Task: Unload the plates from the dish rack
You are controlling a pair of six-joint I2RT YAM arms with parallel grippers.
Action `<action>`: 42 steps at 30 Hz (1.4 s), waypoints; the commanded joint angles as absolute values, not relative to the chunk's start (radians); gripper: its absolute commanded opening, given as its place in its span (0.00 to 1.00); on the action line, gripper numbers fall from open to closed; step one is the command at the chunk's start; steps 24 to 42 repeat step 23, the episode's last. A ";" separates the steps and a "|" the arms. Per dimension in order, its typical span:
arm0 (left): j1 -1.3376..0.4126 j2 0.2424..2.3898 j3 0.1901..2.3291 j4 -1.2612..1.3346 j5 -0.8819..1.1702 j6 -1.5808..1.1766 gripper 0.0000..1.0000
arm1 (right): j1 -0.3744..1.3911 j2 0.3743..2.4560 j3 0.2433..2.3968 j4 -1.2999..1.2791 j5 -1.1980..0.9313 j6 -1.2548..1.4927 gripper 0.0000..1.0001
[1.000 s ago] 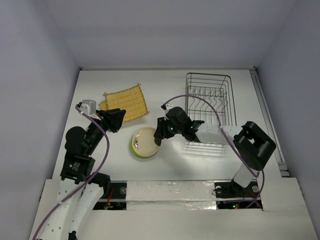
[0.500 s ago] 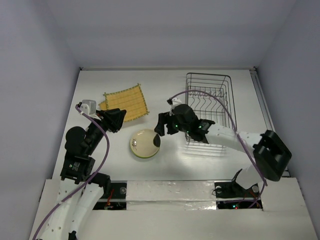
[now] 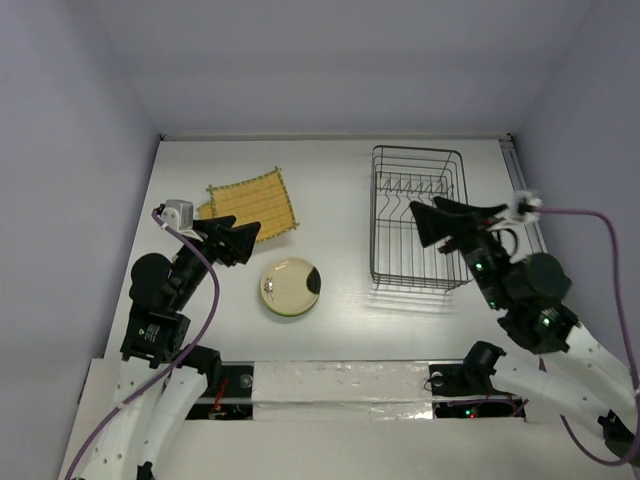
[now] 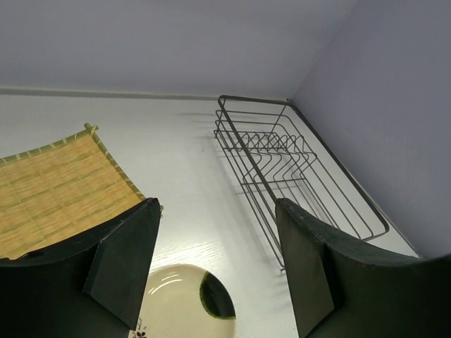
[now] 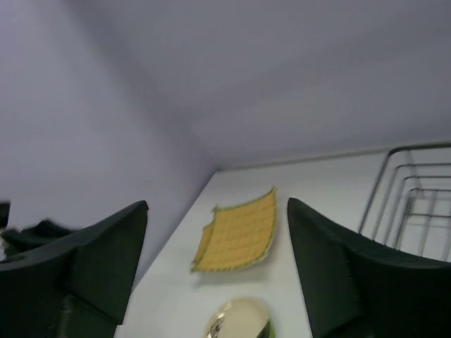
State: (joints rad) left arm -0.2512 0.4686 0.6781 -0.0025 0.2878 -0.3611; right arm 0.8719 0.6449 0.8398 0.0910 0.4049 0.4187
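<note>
The dark wire dish rack (image 3: 415, 215) stands at the back right with no plates in it. A yellow grid-patterned square plate (image 3: 252, 205) lies at the back left, overlapping another yellow plate (image 3: 206, 211). A cream round plate with a dark patch (image 3: 290, 287) sits on the table between the arms. My left gripper (image 3: 243, 240) hovers open, left of the cream plate (image 4: 176, 299) and near the square plate (image 4: 56, 190), holding nothing. My right gripper (image 3: 428, 225) hangs open above the rack's near part, also holding nothing. Its wrist view shows the square plate (image 5: 239, 232) and the cream plate (image 5: 239, 320) far ahead.
Purple cables loop off both arms. The rack (image 4: 289, 165) runs close to the right wall; its corner (image 5: 416, 190) also shows in the right wrist view. The white table (image 3: 330, 180) ends at walls at the back and on both sides.
My right gripper let go of the cream plate, opened and swung back right to above the rack. My left gripper opened wider where it was. The cream plate stays on the table.
</note>
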 commanded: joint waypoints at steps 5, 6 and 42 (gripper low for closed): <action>-0.245 0.460 0.706 0.060 0.307 -0.370 0.65 | 0.877 0.446 0.736 0.054 0.834 0.391 1.00; -0.245 0.462 0.706 0.061 0.307 -0.368 0.65 | 0.877 0.440 0.721 0.040 0.853 0.399 1.00; -0.227 0.460 0.676 0.087 0.298 -0.368 0.65 | 0.877 0.364 0.678 0.040 0.896 0.390 1.00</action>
